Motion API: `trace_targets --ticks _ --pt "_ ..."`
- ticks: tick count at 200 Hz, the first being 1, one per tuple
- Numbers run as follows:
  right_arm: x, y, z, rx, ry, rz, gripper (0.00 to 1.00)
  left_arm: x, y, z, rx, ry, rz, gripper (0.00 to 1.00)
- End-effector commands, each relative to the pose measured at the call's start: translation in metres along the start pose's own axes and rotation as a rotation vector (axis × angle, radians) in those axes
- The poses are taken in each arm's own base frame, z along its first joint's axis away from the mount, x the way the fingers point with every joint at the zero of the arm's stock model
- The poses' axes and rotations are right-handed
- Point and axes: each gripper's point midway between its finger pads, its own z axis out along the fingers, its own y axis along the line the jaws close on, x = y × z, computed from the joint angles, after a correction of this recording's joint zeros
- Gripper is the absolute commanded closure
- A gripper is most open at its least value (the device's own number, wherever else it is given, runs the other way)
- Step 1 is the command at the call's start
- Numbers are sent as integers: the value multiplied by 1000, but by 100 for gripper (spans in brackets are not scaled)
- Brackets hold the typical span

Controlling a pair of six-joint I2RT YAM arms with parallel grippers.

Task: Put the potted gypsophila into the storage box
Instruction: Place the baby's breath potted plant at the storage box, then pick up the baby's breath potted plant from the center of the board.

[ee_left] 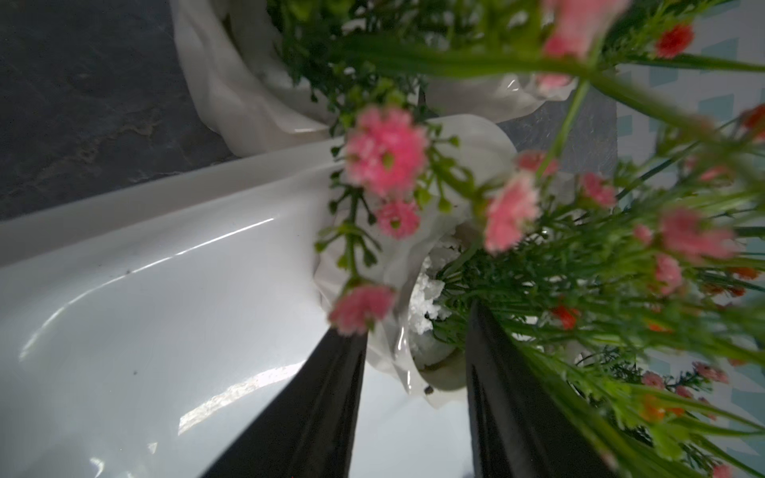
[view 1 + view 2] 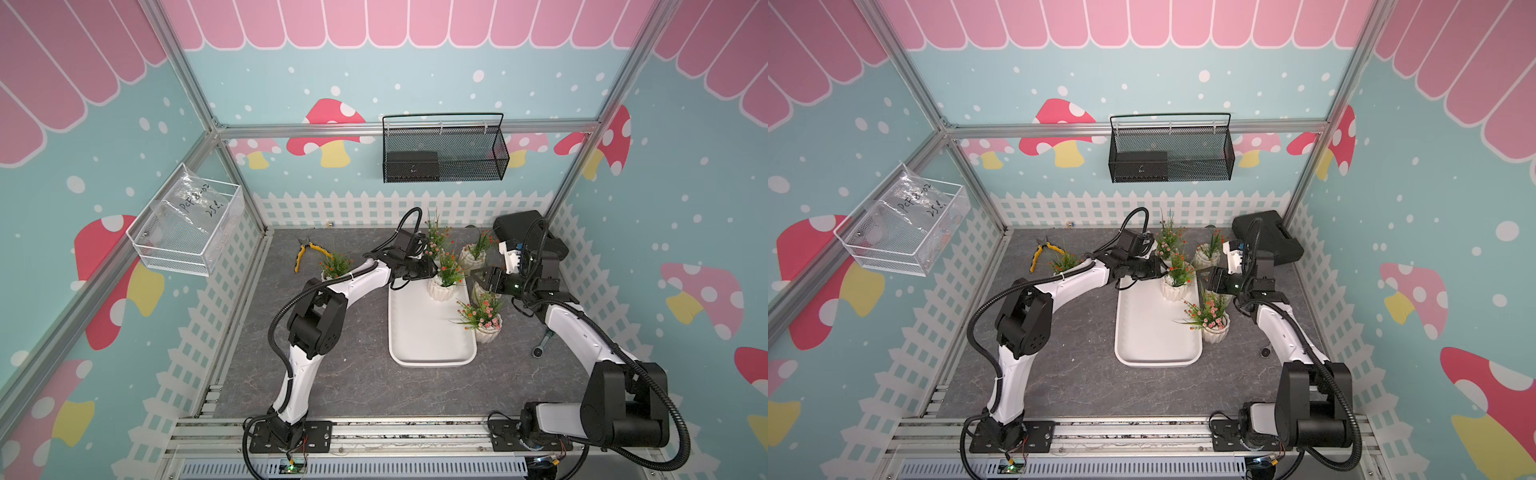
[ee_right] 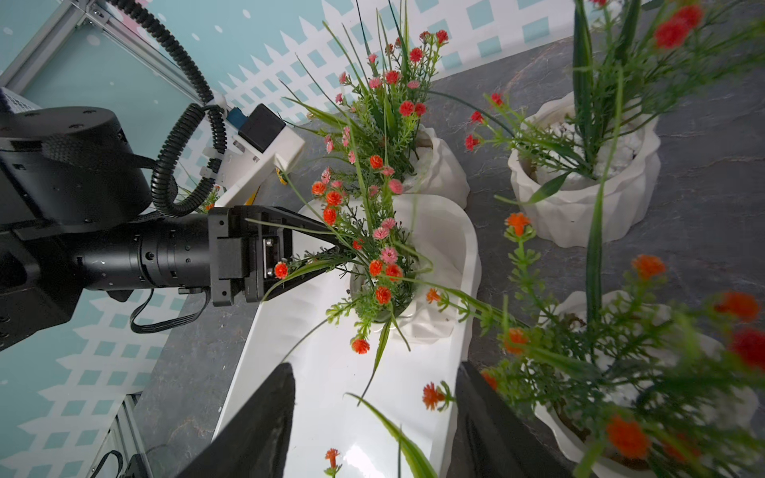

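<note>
Box sits mid-worktop. One pot stands upright in its far right corner. Left claw is right at that pot, tips lost in the sprigs. Right claw is just off the box's right rim, jaws apart, partly covering a second pot. Third pot is just beside that rim. Two far pots: centre and right. Sixth pot is half hidden by the left arm. Pliers lie far left, black case far right.

We can read only the black handwriting on the clear plastic bag in the white wire basket on the side wall, which in both top views looks like "PET 8" plus unclear digits above "25" and one unclear character, while the white mark on the black box in the black mesh basket is too small to read.
</note>
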Motion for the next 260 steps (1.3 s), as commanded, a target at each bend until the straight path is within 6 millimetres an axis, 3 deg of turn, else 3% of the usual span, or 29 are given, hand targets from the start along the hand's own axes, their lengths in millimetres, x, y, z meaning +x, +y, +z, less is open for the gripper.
trace_targets --ticks 1,69,116,171,175,197,260 --pt "-2 10 -7 -41 -27 -50 35 -14 -19 -29 12 -74 31 51" --pt "-3 24 -10 -76 -47 -80 35 -16 -22 -93 -7 -195 49 49" --pt "-3 58 5 -124 -27 -200 35 -11 -7 -144 -40 -261 29 49" --pt "12 95 37 -222 58 -286 35 10 48 -224 -142 -387 -74 50" --pt "12 96 39 -227 63 -291 35 9 61 -233 -168 -405 -98 50" --pt "14 107 50 -252 82 -309 35 24 91 -265 -242 -438 -157 50" --pt "18 138 81 -305 141 -364 35 60 163 -329 -413 -494 -325 51"
